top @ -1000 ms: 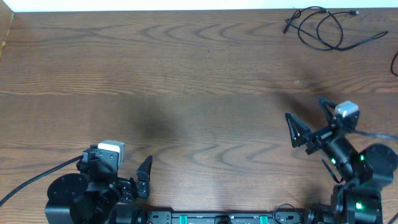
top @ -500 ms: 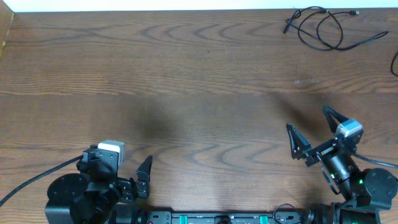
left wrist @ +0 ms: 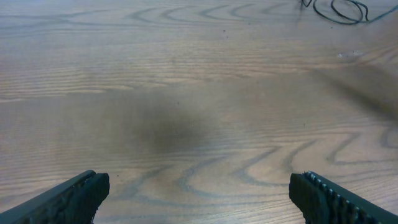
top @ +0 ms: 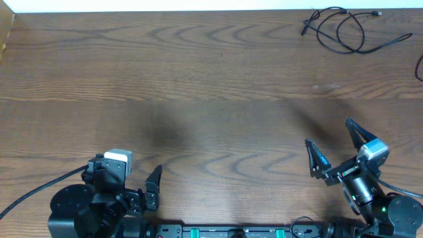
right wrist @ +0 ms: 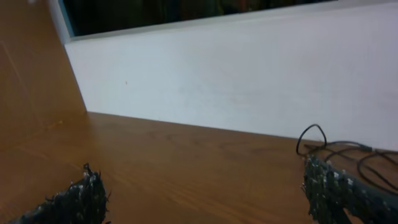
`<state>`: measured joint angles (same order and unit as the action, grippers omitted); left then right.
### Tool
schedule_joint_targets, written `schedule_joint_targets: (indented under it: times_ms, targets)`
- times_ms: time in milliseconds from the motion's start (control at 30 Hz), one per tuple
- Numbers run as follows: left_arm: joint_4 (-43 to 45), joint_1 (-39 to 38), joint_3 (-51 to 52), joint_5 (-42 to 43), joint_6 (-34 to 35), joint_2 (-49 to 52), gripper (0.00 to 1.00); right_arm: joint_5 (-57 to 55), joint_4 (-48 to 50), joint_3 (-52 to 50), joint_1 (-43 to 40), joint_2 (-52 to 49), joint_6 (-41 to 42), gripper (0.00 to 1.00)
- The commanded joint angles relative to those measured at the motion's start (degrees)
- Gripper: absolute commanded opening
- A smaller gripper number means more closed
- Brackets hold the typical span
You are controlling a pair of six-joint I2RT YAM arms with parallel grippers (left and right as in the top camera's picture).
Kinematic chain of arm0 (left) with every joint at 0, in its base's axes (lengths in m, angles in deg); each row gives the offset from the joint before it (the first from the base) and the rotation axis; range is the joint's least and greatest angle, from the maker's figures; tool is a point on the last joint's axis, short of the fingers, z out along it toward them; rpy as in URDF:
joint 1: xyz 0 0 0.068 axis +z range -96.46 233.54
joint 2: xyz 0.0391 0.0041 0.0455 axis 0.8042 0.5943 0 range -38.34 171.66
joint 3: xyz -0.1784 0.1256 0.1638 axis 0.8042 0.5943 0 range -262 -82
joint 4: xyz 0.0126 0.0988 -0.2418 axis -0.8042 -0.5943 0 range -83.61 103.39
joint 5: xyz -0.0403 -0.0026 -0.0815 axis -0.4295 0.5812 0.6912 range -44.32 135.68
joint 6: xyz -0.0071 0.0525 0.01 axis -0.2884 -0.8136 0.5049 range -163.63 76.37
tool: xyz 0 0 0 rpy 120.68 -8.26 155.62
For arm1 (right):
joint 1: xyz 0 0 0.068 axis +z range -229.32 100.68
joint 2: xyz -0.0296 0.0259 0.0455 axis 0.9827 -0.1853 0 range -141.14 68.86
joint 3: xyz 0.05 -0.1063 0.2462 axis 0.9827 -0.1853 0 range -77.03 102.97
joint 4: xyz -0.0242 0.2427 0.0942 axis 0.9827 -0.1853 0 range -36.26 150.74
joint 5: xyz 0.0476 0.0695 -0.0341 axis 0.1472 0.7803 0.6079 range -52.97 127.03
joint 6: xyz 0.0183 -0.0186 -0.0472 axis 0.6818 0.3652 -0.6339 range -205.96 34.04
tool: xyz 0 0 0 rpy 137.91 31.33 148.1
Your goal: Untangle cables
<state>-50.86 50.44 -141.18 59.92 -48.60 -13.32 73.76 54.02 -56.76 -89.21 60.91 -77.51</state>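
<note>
Right gripper (top: 327, 131) gapes wide, well apart from the cables (top: 342, 30).

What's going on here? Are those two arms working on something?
Two robot arms sit at a wooden table, and their job is to untangle the cables. Those thin black cords lie in a loose loop at the far right corner, and nothing is touching them. The left end effector is raised near the front edge, open and empty. The right end effector is also open and empty, at the front right, well short of the cables. No untangling is under way at this moment.
</note>
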Motion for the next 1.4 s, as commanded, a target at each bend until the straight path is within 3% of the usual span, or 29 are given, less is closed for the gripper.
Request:
schedule_joint_targets:
  times_ms: [0,833,1367]
  targets:
    - [-0.02,0.13,-0.42,0.09,-1.01,-0.04,1.00,-0.63,-0.81,-0.28,0.22,1.97,-0.39,0.99]
    - [-0.02,0.13,-0.42,0.09,-1.01,-0.04,1.00,-1.38,-3.93,-0.26,0.22,6.88,-0.37,0.99]
    - [-0.02,0.13,-0.42,0.09,-1.01,-0.04,1.00,-3.63,-13.60,-0.28,0.22,6.88,-4.52,0.99]
